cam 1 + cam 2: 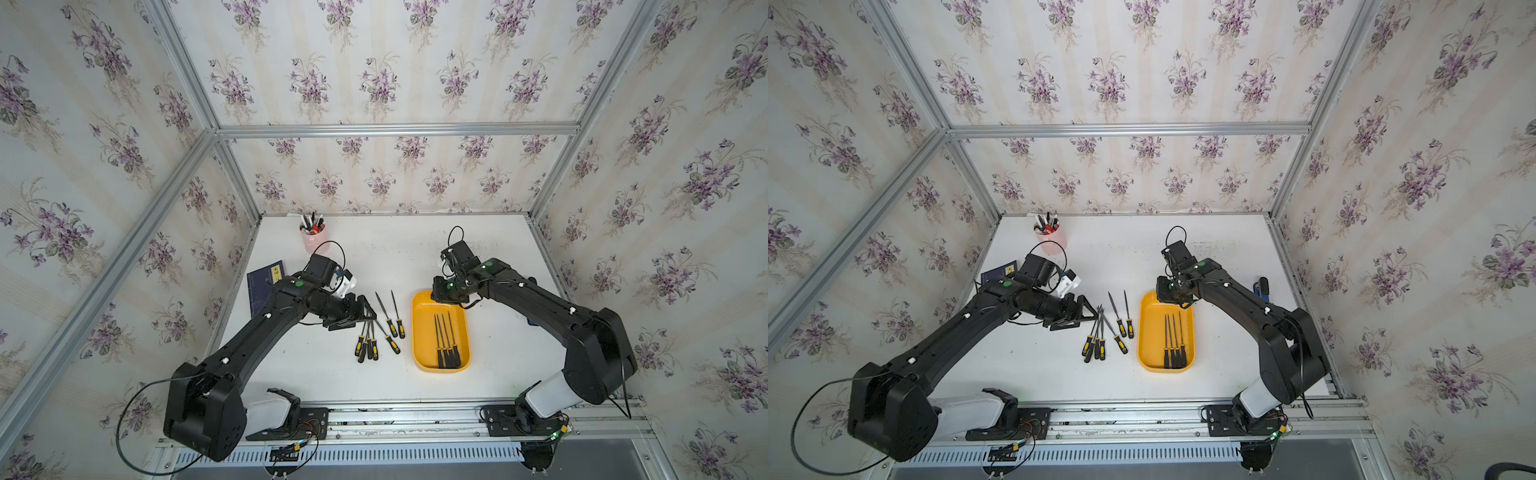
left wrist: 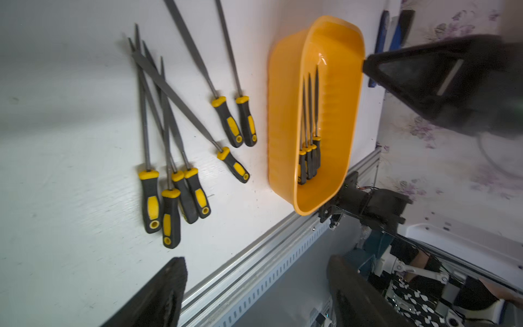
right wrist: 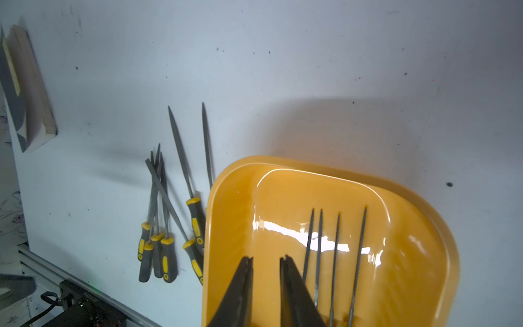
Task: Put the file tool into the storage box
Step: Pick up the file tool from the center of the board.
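Right wrist view: the storage box [image 3: 441, 223] holds four files [image 3: 335, 254]. My right gripper [image 3: 266, 259] hangs over it, jaws slightly parted and empty. Seven loose files [image 2: 150, 198] lie on the table [image 1: 415, 257] beside the box, the bunched ones' tips at my left gripper [image 1: 360, 316], which is spread wide and empty.

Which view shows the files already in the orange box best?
Both top views: all four files lie whole inside the storage box. The right wrist view cuts off their handles; the left wrist view sees them bunched behind the box wall.
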{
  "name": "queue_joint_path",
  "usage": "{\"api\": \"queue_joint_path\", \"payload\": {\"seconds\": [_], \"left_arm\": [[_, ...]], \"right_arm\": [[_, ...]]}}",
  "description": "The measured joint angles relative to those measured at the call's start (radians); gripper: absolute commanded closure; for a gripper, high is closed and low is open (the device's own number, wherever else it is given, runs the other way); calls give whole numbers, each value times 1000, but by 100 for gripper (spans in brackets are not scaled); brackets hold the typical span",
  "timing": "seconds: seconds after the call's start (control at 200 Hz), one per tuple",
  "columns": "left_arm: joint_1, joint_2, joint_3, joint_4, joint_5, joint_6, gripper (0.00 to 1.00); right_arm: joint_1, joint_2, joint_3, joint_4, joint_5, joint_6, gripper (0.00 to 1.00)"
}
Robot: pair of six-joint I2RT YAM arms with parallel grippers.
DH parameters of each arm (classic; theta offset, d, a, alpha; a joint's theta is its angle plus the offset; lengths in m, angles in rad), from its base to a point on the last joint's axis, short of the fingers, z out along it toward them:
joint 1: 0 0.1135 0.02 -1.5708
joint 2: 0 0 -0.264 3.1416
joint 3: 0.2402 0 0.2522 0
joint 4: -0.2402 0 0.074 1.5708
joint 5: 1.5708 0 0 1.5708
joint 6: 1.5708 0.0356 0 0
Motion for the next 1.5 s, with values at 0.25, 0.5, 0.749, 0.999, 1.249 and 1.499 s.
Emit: {"api": "queue_joint_path", "payload": {"seconds": [0.25,0.5,0.749,0.999,1.249,1.499], "left_arm": [[-34,156,93,-73,-201,12,33],[-110,278,110,-79,-328,-23,44],[-170,296,22,-65,-412,-48,51],[-196,336,-16,-23,-444,-68,52],[-209,375,-27,27,-439,-74,52],[-218,401,-18,8,-467,-81,64]], "right_arm": [[0,-32,35,-33,-14,4,78],[0,-47,11,-36,-21,26,78],[0,-66,-19,-37,-21,30,78],[0,-68,-29,-30,-26,34,78],[0,-68,-43,-26,-33,48,78],[1,-68,-61,-22,-39,53,79]]}}
